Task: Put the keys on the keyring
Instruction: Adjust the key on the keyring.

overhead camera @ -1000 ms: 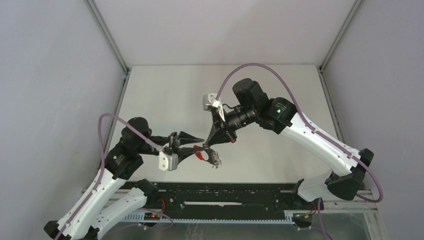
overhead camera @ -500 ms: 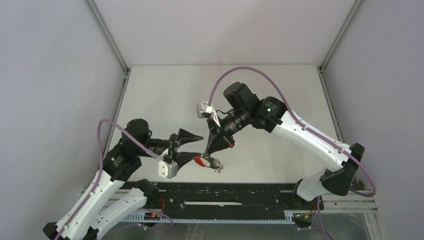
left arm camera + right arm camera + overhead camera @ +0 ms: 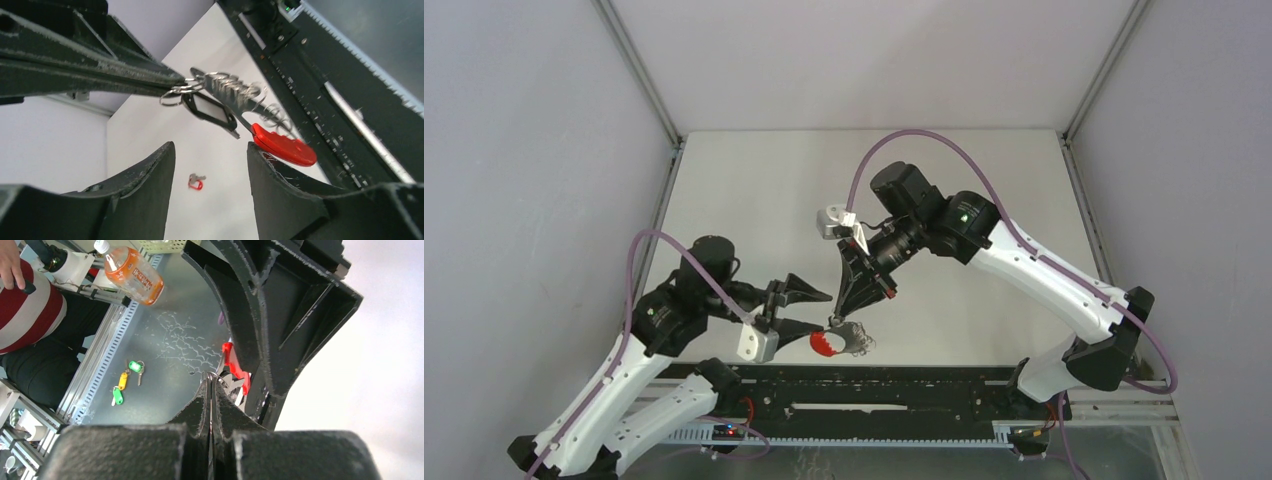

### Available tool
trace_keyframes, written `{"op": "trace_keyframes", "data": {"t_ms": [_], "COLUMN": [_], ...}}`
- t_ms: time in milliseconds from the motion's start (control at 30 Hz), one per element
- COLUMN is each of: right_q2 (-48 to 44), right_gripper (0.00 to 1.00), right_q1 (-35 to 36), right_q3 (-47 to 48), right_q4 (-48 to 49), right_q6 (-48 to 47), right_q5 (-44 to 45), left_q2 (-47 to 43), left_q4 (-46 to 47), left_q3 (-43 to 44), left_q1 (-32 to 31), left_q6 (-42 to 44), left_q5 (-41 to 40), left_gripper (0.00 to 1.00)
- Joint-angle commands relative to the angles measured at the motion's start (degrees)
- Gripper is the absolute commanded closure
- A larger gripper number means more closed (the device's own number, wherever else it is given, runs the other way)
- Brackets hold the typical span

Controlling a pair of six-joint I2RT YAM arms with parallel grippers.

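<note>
My right gripper point(image 3: 835, 318) is shut on the thin metal keyring point(image 3: 175, 93) and holds it above the table near the front edge. From the ring hang the silvery keys point(image 3: 231, 90) with a fine chain, a black tag point(image 3: 210, 108) and the red strap point(image 3: 823, 344). The strap also shows in the left wrist view point(image 3: 283, 146) and the right wrist view point(image 3: 232, 360). My left gripper point(image 3: 820, 312) is open and empty. Its jaws stand just left of the hanging bunch, and the strap lies by the tip of one finger point(image 3: 280, 175).
A small key with a red tag point(image 3: 196, 181) lies on the white table farther out. The black rail point(image 3: 874, 385) runs along the near edge under the bunch. Below the table lie coloured key tags point(image 3: 125, 382) and a bottle point(image 3: 132, 272).
My right gripper has carried the bunch down toward the near edge. My left gripper has shifted the same way, and the red strap now hangs by the tip of its lower finger.
</note>
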Motion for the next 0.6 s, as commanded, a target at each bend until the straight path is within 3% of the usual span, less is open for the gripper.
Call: {"op": "trace_keyframes", "data": {"t_ms": [0, 367, 567], "right_q2": [0.22, 2.24, 1.83], "right_gripper": [1.0, 1.0, 1.0], "right_q1": [0.47, 1.87, 1.62], "right_q3": [2.64, 4.03, 3.77], "right_q4": [2.82, 2.63, 3.06], "right_q6": [0.16, -0.02, 0.07], "right_q5": [-2.11, -2.95, -2.11], "left_q2": [0.46, 0.19, -0.72], "left_q4": [1.12, 19.27, 15.74], "left_q3": [2.86, -1.57, -2.31], "left_q1": [-2.19, -2.87, -2.82], "left_q6": [-8.29, -22.05, -24.21], "left_q5": [5.3, 3.43, 5.01], "left_gripper": [0.4, 0.45, 0.42]}}
